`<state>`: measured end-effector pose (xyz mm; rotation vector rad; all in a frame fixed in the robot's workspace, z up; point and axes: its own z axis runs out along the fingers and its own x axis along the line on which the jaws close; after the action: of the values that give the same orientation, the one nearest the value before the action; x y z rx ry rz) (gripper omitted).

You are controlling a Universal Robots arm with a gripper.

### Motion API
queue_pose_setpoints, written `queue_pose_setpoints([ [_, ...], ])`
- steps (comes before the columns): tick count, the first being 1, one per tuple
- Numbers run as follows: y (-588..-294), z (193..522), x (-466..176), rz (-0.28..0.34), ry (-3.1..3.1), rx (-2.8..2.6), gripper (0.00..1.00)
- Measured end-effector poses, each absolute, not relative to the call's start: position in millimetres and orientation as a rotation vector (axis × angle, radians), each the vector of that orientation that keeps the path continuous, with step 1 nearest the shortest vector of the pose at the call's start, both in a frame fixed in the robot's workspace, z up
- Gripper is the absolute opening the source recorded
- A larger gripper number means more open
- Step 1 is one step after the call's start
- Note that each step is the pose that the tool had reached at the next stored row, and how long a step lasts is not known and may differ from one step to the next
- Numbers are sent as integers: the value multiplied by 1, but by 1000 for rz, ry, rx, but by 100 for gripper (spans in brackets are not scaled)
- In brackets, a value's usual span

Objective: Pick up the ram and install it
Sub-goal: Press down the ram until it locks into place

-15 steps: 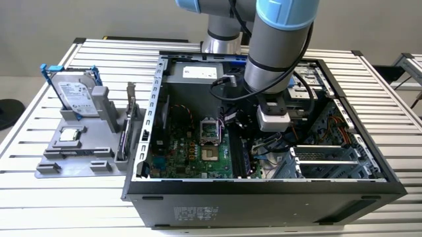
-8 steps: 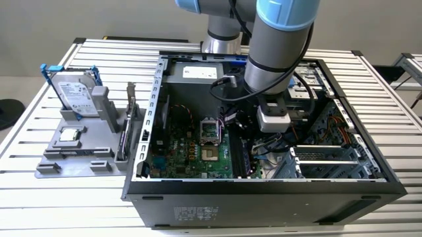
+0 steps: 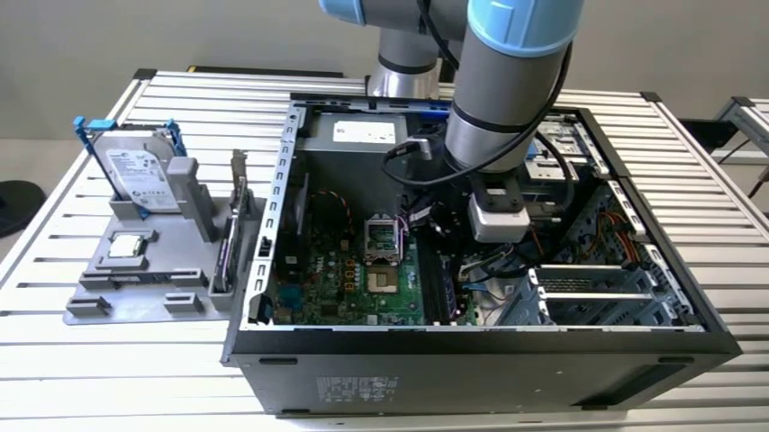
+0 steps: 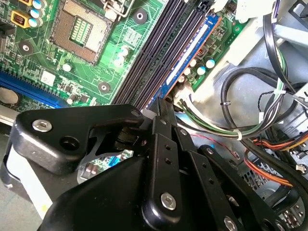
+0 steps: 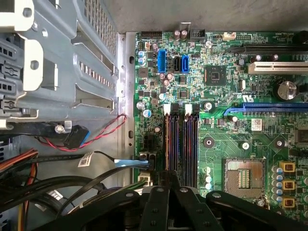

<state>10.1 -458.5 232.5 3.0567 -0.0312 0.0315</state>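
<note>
The ram (image 4: 193, 47) is a thin bluish stick standing edge-on in the memory slot nearest the motherboard's edge, beside three black slots (image 4: 159, 53). In the first wrist view the ram (image 5: 167, 144) is a narrow strip running up from my fingers. My gripper (image 4: 162, 107) sits over one end of the stick, its two black fingers pressed close together with nothing between them. In the first wrist view the gripper (image 5: 167, 177) is at the slots' near end. In the exterior view the arm (image 3: 511, 81) reaches down into the open computer case (image 3: 481, 337).
A grey fixture (image 3: 144, 288) at the exterior view's left holds a hard drive in a blue frame (image 3: 139, 175) and an upright card (image 3: 234, 225). The bare CPU socket (image 5: 243, 175) lies beside the slots. Cable bundles (image 4: 250, 96) and a metal drive cage (image 5: 62, 57) crowd the other side.
</note>
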Motion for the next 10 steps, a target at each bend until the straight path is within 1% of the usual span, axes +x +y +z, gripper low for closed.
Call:
queue_pose_setpoints([
  [10, -458, 232, 10, 37, 102, 3056, 0],
])
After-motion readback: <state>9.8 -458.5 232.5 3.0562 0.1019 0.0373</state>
